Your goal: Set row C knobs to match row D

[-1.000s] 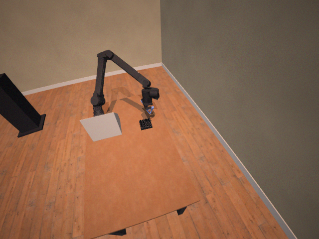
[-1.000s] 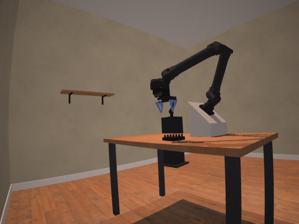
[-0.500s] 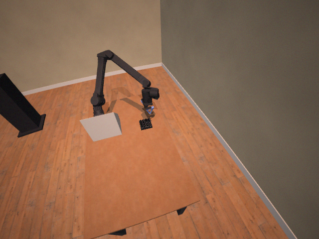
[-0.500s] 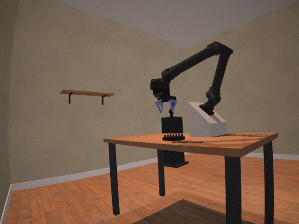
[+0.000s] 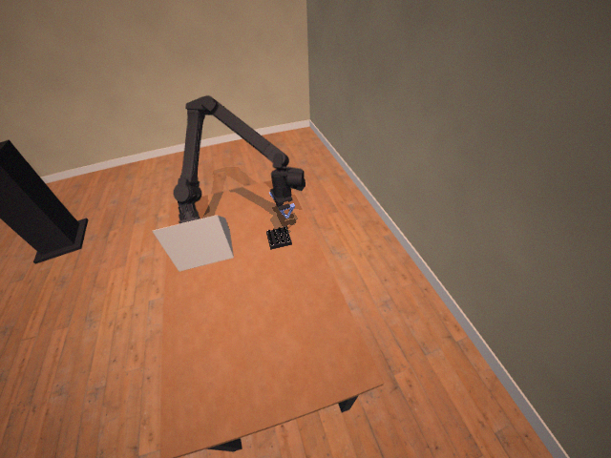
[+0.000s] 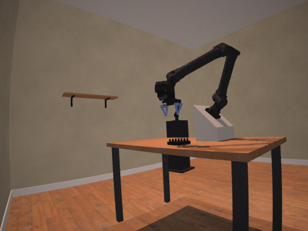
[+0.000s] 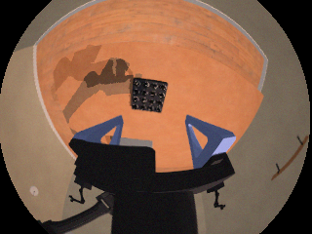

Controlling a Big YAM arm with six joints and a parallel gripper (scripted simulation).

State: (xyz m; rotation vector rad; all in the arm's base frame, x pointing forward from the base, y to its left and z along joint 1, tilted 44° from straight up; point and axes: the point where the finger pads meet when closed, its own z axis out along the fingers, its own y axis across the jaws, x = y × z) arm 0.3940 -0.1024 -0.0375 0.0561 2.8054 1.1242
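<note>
The knob box (image 5: pixel 279 239) is a small black box with a grid of black knobs, standing on the table near its far end. It also shows in the exterior view (image 6: pixel 178 142) and, small, in the wrist view (image 7: pixel 148 94). The knob lines and marks are too small to read. My gripper (image 6: pixel 171 109) with blue fingers hangs well above the box, open and empty. It also shows in the top view (image 5: pixel 285 209) and in the wrist view (image 7: pixel 163 136).
A grey wedge-shaped block (image 5: pixel 195 241) stands on the table under the arm's base, left of the box. A black cabinet (image 5: pixel 30 207) stands on the floor at the left. The table edge lies close to the right of the box.
</note>
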